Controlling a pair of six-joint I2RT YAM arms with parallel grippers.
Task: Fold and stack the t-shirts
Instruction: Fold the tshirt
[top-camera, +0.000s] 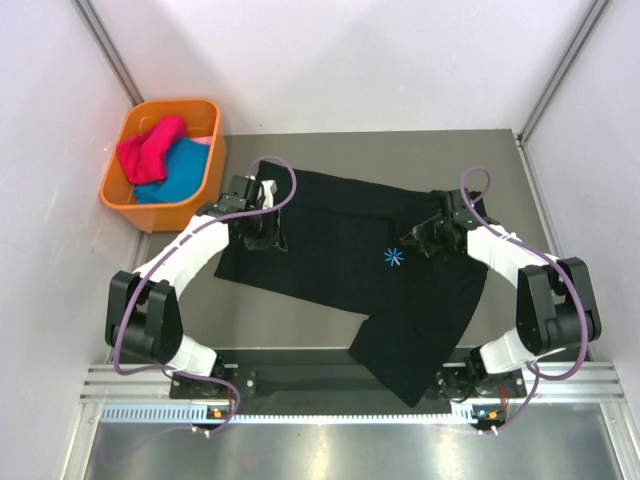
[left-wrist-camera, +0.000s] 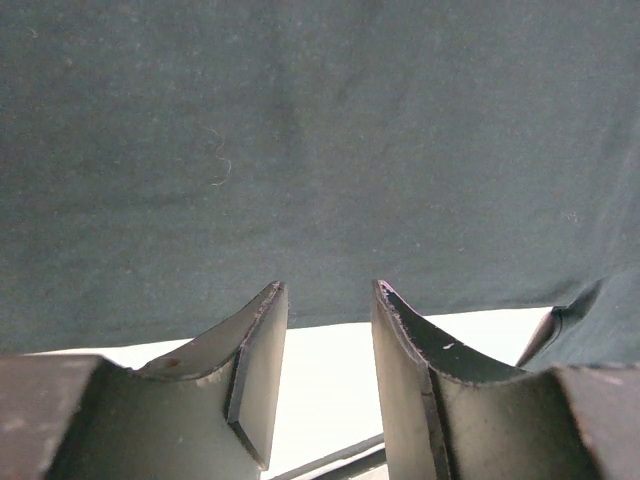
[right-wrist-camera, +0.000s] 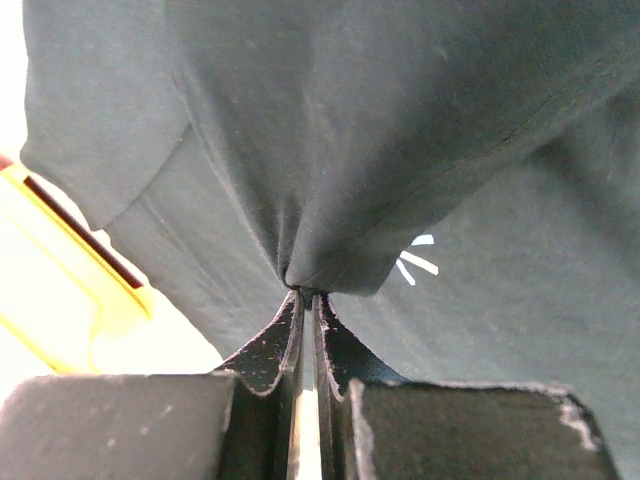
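The large black t-shirt (top-camera: 340, 250) lies spread across the table, and its light-blue starburst print (top-camera: 394, 257) shows near the middle. My right gripper (top-camera: 418, 240) is shut on a pinched fold of this shirt; in the right wrist view the cloth bunches at the closed tips (right-wrist-camera: 310, 293) beside the print (right-wrist-camera: 418, 262). My left gripper (top-camera: 266, 238) stands open at the shirt's left part. Its fingers (left-wrist-camera: 262, 330) are apart with nothing between them, their tips at the cloth's edge (left-wrist-camera: 300, 200). A magenta-pink shirt (top-camera: 150, 145) and a teal-blue shirt (top-camera: 180, 172) lie in the basket.
The orange plastic basket (top-camera: 170, 104) stands at the table's far left corner. A lower corner of the black shirt (top-camera: 405, 365) reaches over the table's near edge by the arm bases. White walls close in both sides.
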